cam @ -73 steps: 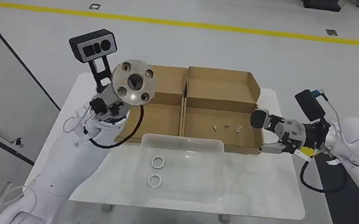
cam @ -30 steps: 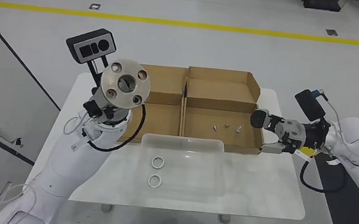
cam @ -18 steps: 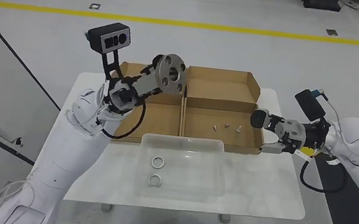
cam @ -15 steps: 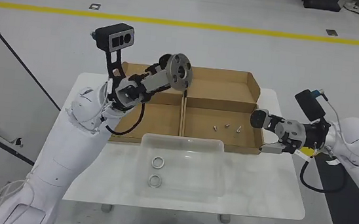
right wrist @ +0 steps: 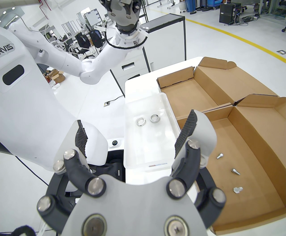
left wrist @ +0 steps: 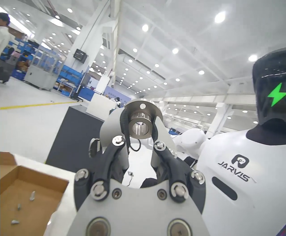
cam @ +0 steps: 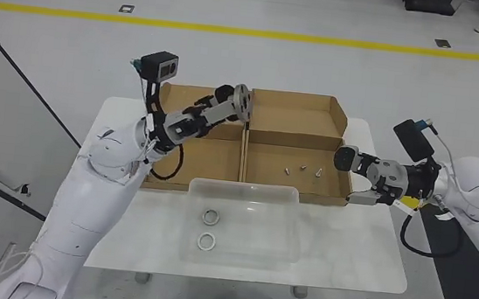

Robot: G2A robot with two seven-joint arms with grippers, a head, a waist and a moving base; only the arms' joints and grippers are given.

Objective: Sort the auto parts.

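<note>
**Top view.** The left pincer (cam: 231, 106) is clenched on the flange (cam: 242, 103). It holds the flange in the air above the seam where the left box (cam: 199, 154) and right box (cam: 272, 175) meet, toward their far side. The disc shows edge-on. 3 bolts (cam: 305, 168) lie in the right box. 2 rings (cam: 208, 229) sit in the tray (cam: 244, 186), nearer the robot. The right pincer (cam: 351, 177) is released and holds nothing. It sits just beside the right box's outer wall, over the tabletop (cam: 361, 250).

The step in hand looks like carrying the flange to a box. The left box has a bare floor and seems the likely home, as bolts already occupy the other. The next move calls for shifting off the seam, turning the wrist downward and lowering inside the walls before letting go.

**Left wrist view.** The pads (left wrist: 124, 125) clamp the flange's hub on both sides, with the bore facing the camera. Ceiling lies behind, so the pincer points upward, not at the boxes. A corner of the right box with the bolts lies below.

**Right wrist view.** The jaws stand wide apart, with the tray and rings beyond them. The twin walls at the seam and the raised flaps are the edges to clear. The left box's floor offers open room, and the right arm is well apart from it.
</note>
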